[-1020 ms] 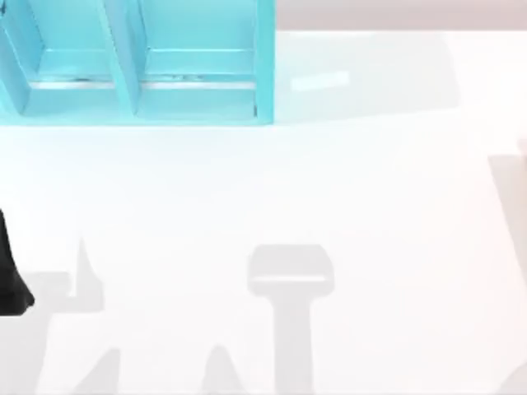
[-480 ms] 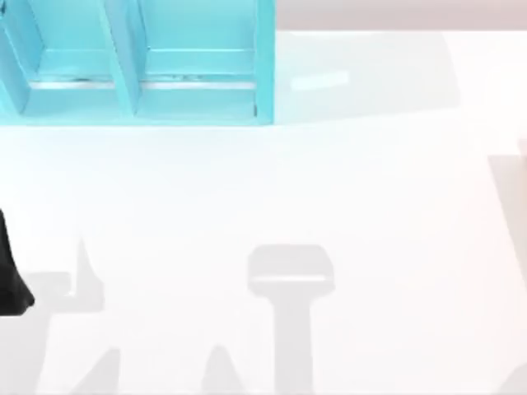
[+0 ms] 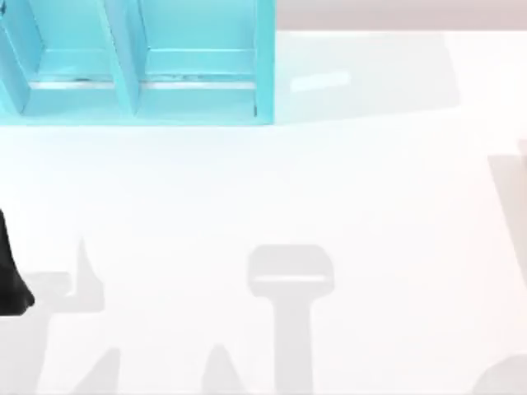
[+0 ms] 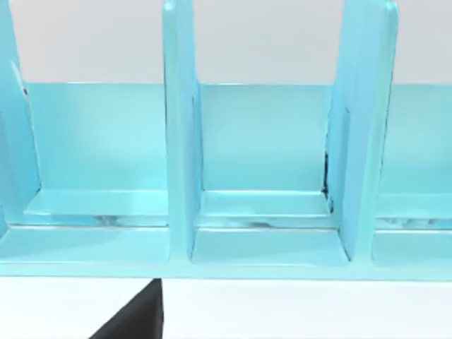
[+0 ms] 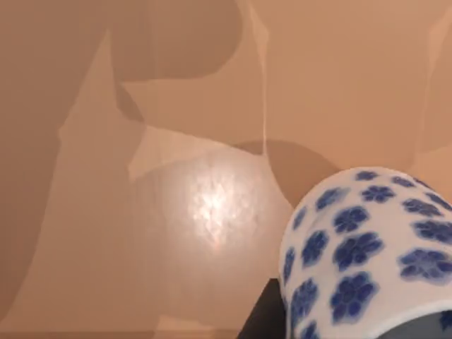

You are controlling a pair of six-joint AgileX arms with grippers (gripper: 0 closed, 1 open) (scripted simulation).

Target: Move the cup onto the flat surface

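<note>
The cup, white with blue flowers, hangs close in front of the right wrist camera over a tan flat surface. Its round shadow falls on that surface, so the cup is off the surface. A dark finger of my right gripper shows against the cup's side, and the gripper is shut on the cup. My left arm is parked at the table's left edge, with a black part of it showing in the left wrist view.
A cyan rack with upright dividers stands at the table's back left, and its compartments face the left wrist camera. The white table carries grey arm shadows along the front and at the right edge.
At the top view's front right corner a grey shadow has grown. A pale sliver at the right edge has slipped almost out of sight. The left arm has not moved.
</note>
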